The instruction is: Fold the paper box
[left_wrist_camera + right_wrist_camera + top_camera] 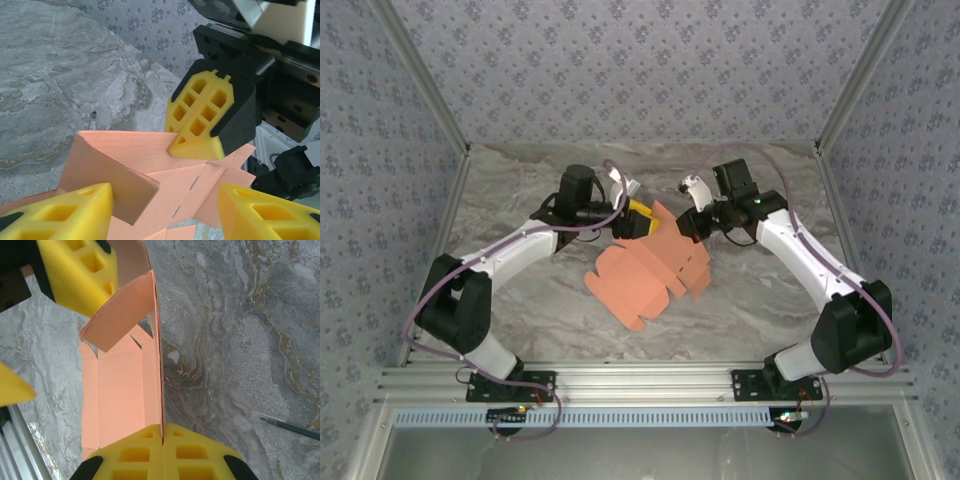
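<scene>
Dark pen on marble table

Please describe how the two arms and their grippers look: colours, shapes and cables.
Both arms, left arm and right arm, have white links with black joints and black bases. A thin purple cable loops along each. The left gripper and right gripper carry yellow fingers with square hollow cells on black backing.

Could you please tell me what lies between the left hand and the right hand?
In the top view, a raised panel of the paper box stands between the left hand and the right hand; the right wrist view shows that hand pinching its edge.
</scene>
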